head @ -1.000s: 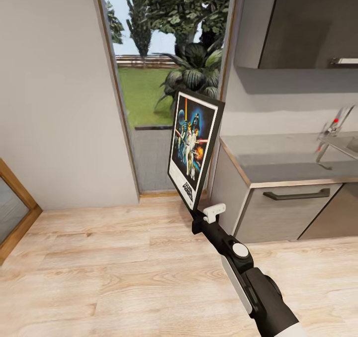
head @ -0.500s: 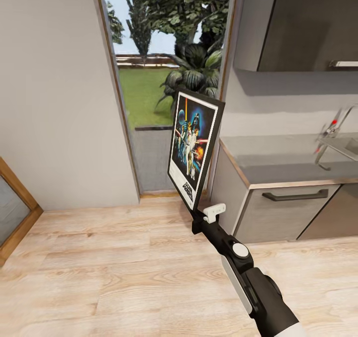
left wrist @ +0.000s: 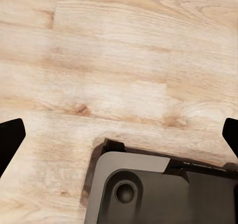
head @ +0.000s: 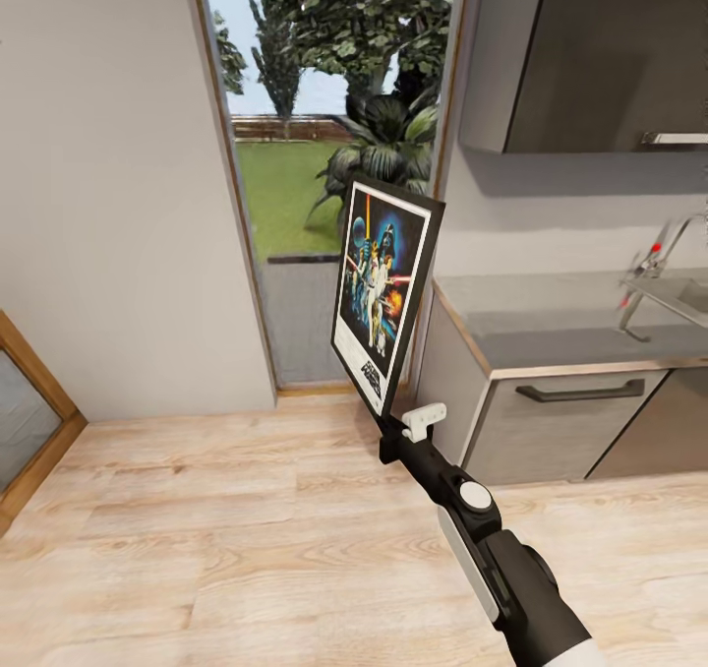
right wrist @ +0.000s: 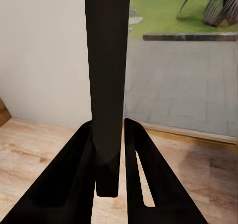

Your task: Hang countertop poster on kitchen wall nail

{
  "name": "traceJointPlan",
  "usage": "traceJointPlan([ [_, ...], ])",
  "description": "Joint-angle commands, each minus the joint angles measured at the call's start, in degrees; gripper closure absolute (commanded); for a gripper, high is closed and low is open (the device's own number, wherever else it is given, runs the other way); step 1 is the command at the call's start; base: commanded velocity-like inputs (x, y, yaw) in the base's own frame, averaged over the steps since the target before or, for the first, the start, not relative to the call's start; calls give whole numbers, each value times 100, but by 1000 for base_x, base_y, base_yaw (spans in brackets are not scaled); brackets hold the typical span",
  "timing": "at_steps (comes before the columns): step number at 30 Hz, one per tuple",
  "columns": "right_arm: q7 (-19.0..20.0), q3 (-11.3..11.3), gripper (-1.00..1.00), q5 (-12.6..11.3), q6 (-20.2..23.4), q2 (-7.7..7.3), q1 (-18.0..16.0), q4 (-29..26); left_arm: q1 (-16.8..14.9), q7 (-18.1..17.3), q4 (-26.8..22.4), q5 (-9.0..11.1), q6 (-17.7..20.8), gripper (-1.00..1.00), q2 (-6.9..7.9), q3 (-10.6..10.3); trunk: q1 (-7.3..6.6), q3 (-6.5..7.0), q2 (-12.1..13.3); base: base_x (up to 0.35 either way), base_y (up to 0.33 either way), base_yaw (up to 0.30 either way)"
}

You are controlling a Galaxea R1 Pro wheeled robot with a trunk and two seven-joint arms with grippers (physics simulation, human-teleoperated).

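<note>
R gripper (head: 391,433) clamped on poster (head: 386,291) at its bottom corner; poster stands up from the jaws, tilted, artwork facing L side of the head view, lower white band w/ black lettering just above the jaws. In R wrist view the poster (right wrist: 106,85) shows edge-on as a dark strip running up from between the two fingers (right wrist: 74,184), both pressed against it, bottom end of the frame sitting down btwn them. R arm (head: 492,559) reaches fwd from lower right of head view, black w/ white patches.

Beyond the jaws: glass door (head: 324,155) w/ lawn and plants outside, grey wall (head: 108,205) to the L of it. Countertop (head: 570,328) to the R of the jaws, apart from poster, w/ tap (head: 654,273) at far R, grey cabinet fronts below, upper cabinet (head: 590,47) above. Wood floor (head: 216,529) under the arm.

L gripper (left wrist: 119,135): dark fingertips at opposite edges of L wrist view, jaws wide apart, nothing btwn them, wood floor beyond, grey robot part near.
</note>
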Motion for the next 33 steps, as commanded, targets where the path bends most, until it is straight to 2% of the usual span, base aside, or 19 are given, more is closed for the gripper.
traceJointPlan([
  [1,20,-2,100,-68,35,2,-2,-6,4,-30,-15,58,48,-100,-1,15,-19,19,33,0,0,0],
  [12,20,-8,100,-68,31,2,49,-8,4,-30,-15,58,48,-100,-1,15,-261,320,474,0,0,0],
  [33,20,-9,100,-68,31,2,51,-48,4,-30,-22,58,33,-100,1,20,-261,518,474,0,0,0],
])
